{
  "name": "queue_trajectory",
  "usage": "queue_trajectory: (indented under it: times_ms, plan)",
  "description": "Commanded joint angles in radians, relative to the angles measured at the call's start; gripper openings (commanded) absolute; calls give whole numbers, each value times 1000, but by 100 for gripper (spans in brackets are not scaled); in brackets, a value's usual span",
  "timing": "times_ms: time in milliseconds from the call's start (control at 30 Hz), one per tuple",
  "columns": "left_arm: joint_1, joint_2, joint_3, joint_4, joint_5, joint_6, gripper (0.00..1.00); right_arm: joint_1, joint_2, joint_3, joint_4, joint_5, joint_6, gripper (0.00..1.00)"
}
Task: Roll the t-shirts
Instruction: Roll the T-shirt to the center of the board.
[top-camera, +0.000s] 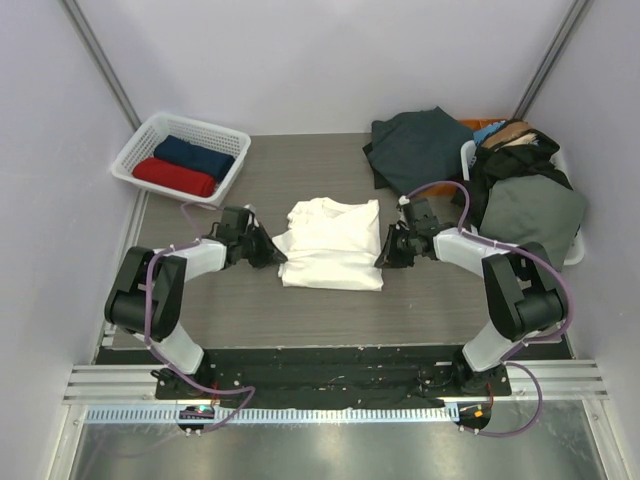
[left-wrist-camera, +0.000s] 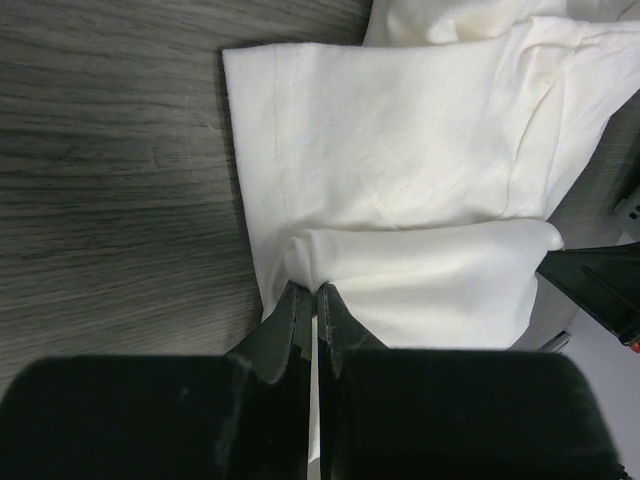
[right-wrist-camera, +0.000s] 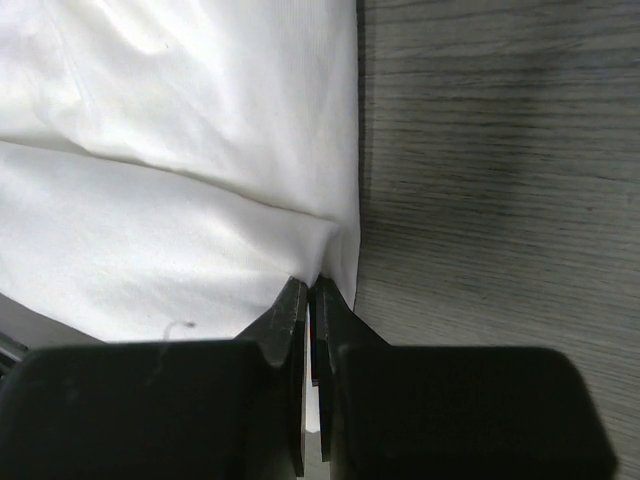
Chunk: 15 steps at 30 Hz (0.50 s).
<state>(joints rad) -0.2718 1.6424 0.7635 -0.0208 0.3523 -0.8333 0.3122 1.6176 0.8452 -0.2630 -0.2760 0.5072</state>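
- The cream-white fabric t-shirt (top-camera: 330, 245) lies folded into a rough rectangle on the grey wood-grain table (top-camera: 330, 315), directly between the two pincers.
- The left gripper (top-camera: 272, 250) sits at the shirt's left edge. In the left wrist view its black fingers (left-wrist-camera: 298, 318) are pressed nearly together and pinch a fold of the white cloth at their tips.
- The right gripper (top-camera: 386, 250) sits at the shirt's right edge. In its own wrist view its jaws are likewise almost closed and nip the fabric's side edge, with bare table just beyond the cloth.
- Both pincers rest low, at table level, facing each other across the shirt.
- Beyond the left pincer, at the far left corner, stands a white plastic lattice basket (top-camera: 136, 152), which holds a rolled red t-shirt (top-camera: 175, 178) and a rolled navy t-shirt (top-camera: 207, 156) side by side.
- Beyond the right pincer, along the far right side, lies a heap of dark garments (top-camera: 415, 145), with more clothes piled beside it.
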Motion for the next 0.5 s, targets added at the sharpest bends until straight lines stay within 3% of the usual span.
queue_trajectory:
  times_ms: [0,67,133,167,200,267,467]
  plan:
    - [17,0,-30,13,-98,39,0,-16,-24,-3,2,107,-21,4]
    - [19,-7,-35,15,-93,42,3,-18,-39,-3,1,103,-24,7]
    - [17,-38,-41,15,-90,48,9,-16,-56,3,-5,101,-27,17]
    - [19,-56,-43,3,-95,52,18,-16,-79,8,-11,101,-26,21]
    - [17,-76,-41,-7,-102,57,23,-16,-96,20,-28,103,-29,29]
    - [17,-142,-32,-56,-121,72,30,-16,-137,43,-56,113,-36,34]
    - [8,-298,49,-188,-179,111,34,-15,-245,86,-114,92,-33,42]
